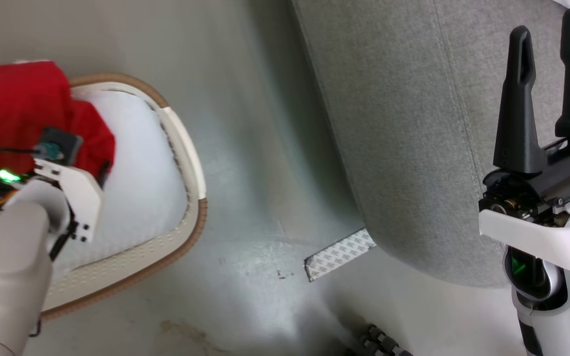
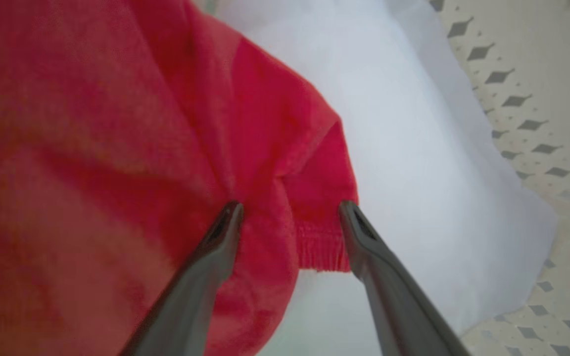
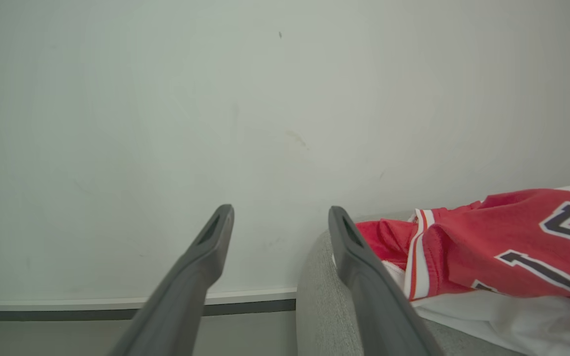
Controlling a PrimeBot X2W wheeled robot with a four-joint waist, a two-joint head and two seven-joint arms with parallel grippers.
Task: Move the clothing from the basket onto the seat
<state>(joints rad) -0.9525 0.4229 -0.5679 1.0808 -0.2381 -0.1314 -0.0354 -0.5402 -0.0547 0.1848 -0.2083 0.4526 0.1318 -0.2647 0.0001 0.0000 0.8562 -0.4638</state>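
Work looks about half done, by my guess. One red jersey (image 3: 488, 237) with white stripes and dark numbers already lies on the sofa (image 1: 413, 123), on top of a white cloth (image 3: 512, 316) that I cannot name. One red shirt (image 2: 117, 148) is in the basket (image 1: 186, 148), heaped at one end on the white liner (image 1: 136, 188). That shirt is what is left to move, as far as I can see. Part of the basket is out of the picture, so more could hide there; I cannot tell.

The left hand (image 2: 290, 207) is down in the basket, right at the shirt. Its two fingers are spread wide, and the stitched edge of a sleeve sits between them. The tips look like they touch the cloth, but they do not pinch it. So I think the step now is to grab the shirt, then lift it and carry it over the floor (image 1: 255, 148) to the sofa.

The right hand (image 1: 547, 24) is up over the sofa's edge. Its fingers are wide too, and it holds nothing. The jersey lies near it, a bit to one side.

Counting: two red clothes, one on the sofa and one in the basket. One basket. One liner. One sofa. Two hands, both wide and empty.
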